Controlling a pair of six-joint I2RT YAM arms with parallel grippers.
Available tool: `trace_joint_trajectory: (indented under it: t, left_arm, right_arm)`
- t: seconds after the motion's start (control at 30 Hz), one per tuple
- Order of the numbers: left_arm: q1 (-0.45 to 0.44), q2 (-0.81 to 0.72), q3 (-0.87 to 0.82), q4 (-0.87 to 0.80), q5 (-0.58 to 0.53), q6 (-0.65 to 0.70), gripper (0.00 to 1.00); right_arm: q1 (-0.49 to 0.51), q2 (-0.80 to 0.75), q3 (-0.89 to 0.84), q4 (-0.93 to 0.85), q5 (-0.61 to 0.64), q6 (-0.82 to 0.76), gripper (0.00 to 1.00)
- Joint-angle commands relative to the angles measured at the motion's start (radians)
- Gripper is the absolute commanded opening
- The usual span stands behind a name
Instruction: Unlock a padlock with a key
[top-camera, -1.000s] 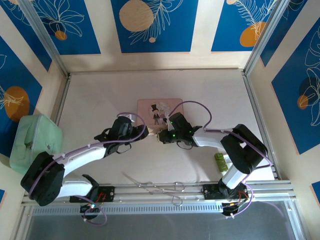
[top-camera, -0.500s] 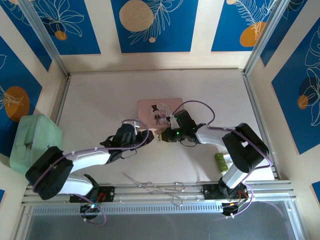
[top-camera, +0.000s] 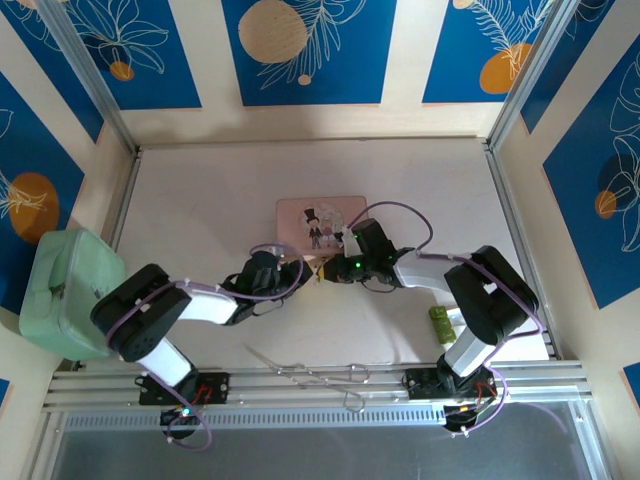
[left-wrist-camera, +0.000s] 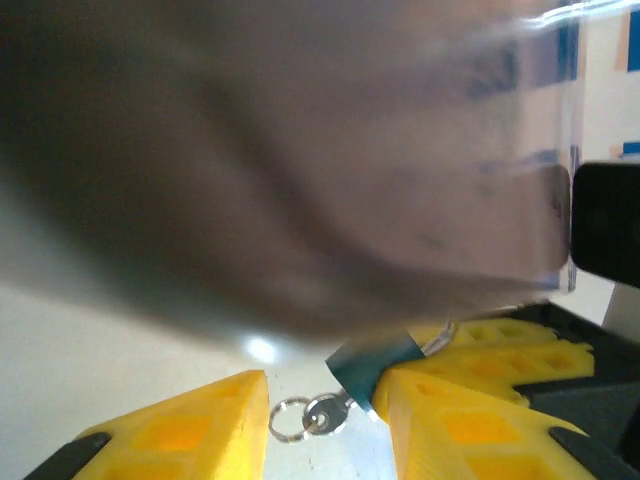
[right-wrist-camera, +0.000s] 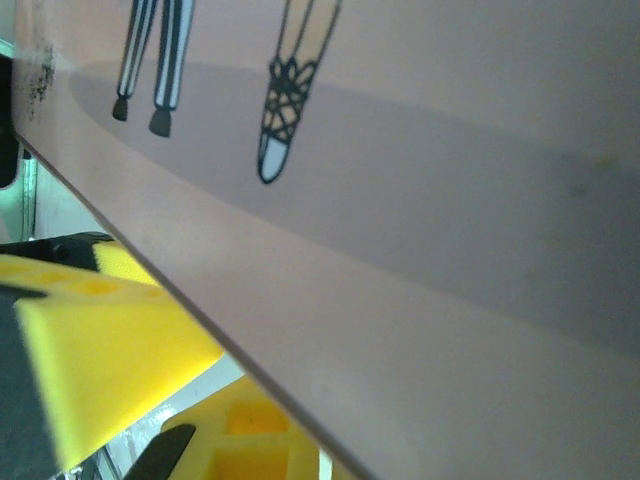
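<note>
A blurred dark mass hides the top of the padlock.

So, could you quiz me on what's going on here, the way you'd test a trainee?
1. Pick one: the padlock has a body that is A red, B blue-teal, C black.
2. What is threaded through the key?
3. True or false: the left gripper has its fingers pressed tight together.
Key: 1 B. 2 A small metal ring. 3 False: the left gripper's fingers stand apart, the key between them.
</note>
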Motion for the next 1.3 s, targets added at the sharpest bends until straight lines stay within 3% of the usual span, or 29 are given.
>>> trace_joint_trajectory:
  t: [0.0,0.43,0.57,0.67,1.0,1.27]
  left_arm:
    - [-0.009,0.057,-0.022,0.123,0.042,-0.051,0.36]
    - [-0.021,0.161,-0.043,0.302,0.037,-0.124,0.43]
    - [-0.035,0.064,-0.105,0.215,-0.051,-0.091,0.42]
    - [-0.038,0.021,-0.109,0.179,-0.056,-0.050,0.37]
    - [-0.042,0.223,-0.099,0.505,-0.060,-0.158,0.35]
    - [-0.050,0.243,-0.091,0.550,-0.067,-0.168,0.30]
  right_arm:
    - [-0.004,0.015,-0.013,0.051,-0.093,0.046,0.00]
    - [0.002,0.037,-0.007,0.073,-0.108,0.057,0.00]
    - [0.002,0.037,-0.015,0.087,-0.101,0.071,0.00]
    - [0.002,0.047,-0.012,0.099,-0.113,0.081,0.00]
    - [0.003,0.049,-0.016,0.127,-0.129,0.104,0.00]
    - [0.005,0.062,-0.005,0.130,-0.130,0.109,0.00]
